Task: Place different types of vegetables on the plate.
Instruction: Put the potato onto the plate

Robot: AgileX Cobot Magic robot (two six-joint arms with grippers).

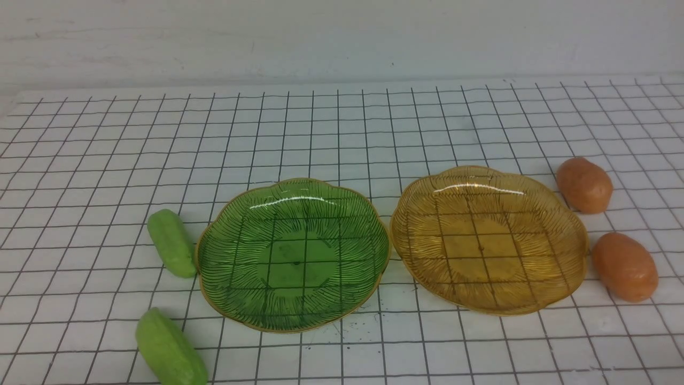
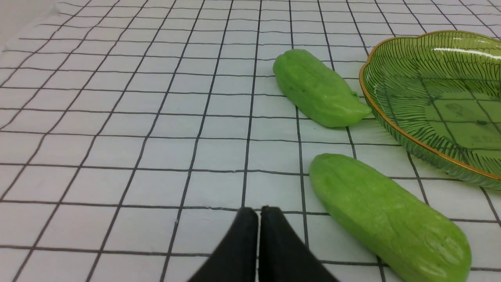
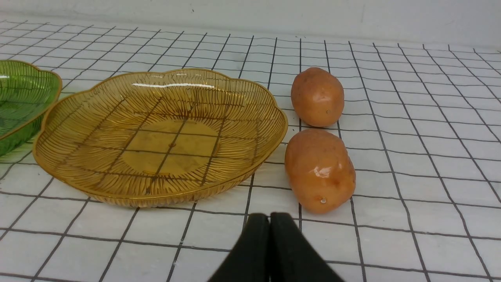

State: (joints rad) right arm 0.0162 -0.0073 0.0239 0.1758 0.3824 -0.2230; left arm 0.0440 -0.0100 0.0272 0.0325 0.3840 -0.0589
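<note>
Two glass plates sit side by side: a green plate point(image 1: 224, 235) point(image 2: 381, 102) on the left and an amber plate point(image 1: 566, 246) point(image 3: 70, 156) on the right, both empty. Left of the green plate lie two light-green cucumber pieces, one by its rim point(image 1: 171, 241) point(image 2: 317, 88) and one nearer me point(image 1: 168, 350) point(image 2: 387, 219). Right of the amber plate lie two orange-brown potatoes, the far one point(image 1: 584, 184) point(image 3: 317, 96) and the near one point(image 1: 624, 266) point(image 3: 320, 169). My left gripper point(image 2: 258, 211) is shut and empty, short of the near cucumber. Also shut and empty, my right gripper point(image 3: 269, 218) is just short of the near potato. Neither arm shows in the front view.
A white cloth with a black grid point(image 1: 342, 128) covers the table. A pale wall point(image 1: 342, 37) rises along the far edge.
</note>
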